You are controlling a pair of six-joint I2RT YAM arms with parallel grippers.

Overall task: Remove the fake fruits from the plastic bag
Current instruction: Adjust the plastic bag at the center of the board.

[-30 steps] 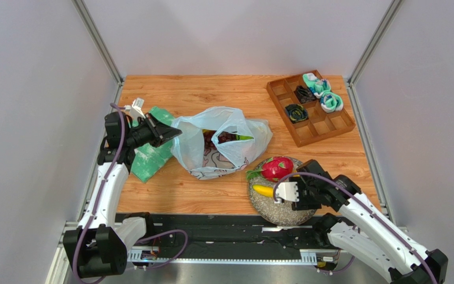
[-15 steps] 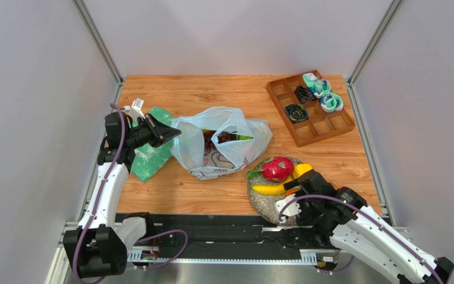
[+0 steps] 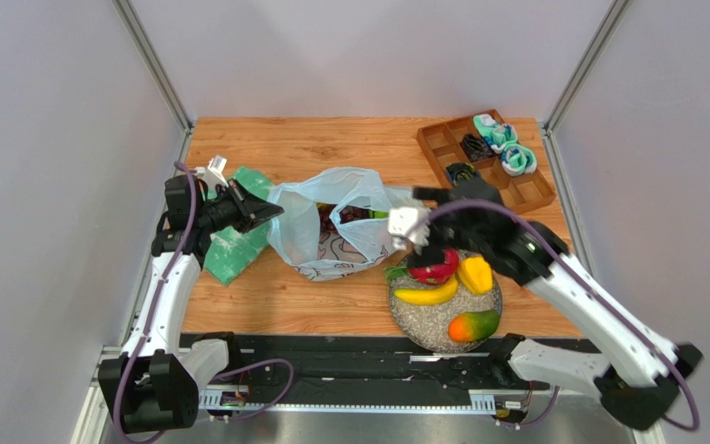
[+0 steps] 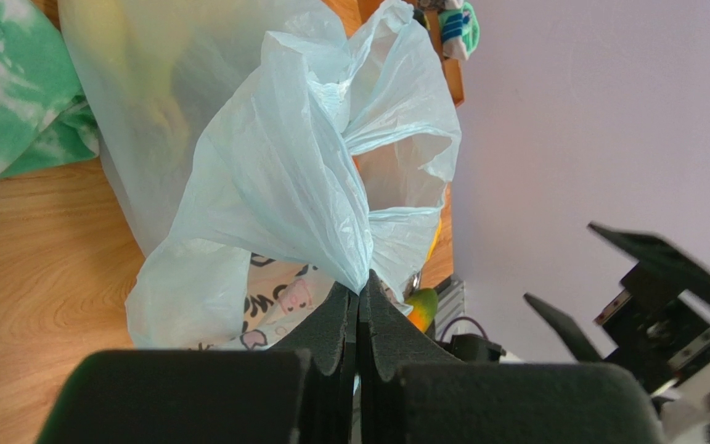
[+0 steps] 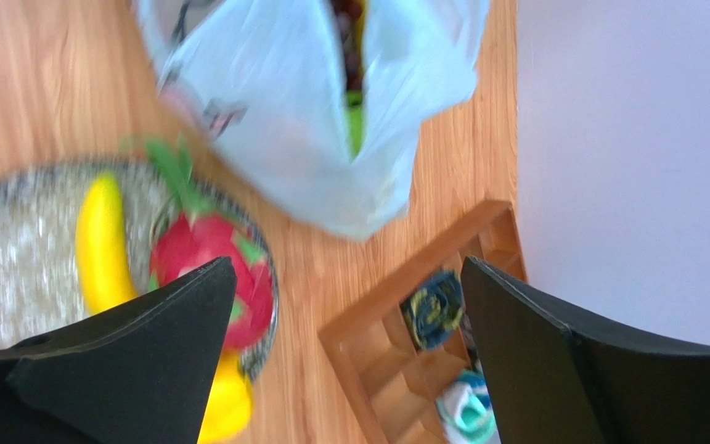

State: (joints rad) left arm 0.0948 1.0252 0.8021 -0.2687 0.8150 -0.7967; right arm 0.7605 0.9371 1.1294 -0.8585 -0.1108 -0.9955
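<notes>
Grapes (image 3: 354, 215) and a green piece (image 3: 382, 215) lie inside the plastic bag (image 3: 331, 242) at centre frame. The dragon fruit (image 3: 435, 268), banana (image 3: 426, 296) and mango (image 3: 473, 326) sit on the speckled plate (image 3: 403, 319) at lower right. The left gripper (image 4: 359, 301) is clamped tight on a bunched fold of the bag. The right gripper (image 3: 411, 217) hangs wide apart and empty beside the bag's mouth. Its fingers could snag the thin film instead of fruit and drag the bag, or tug the fold out of the left pinch and collapse the mouth.

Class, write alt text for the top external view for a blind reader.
The left claw pinches the plastic bag; the open right claw hovers beside a speckled plate holding fake fruits.
</notes>
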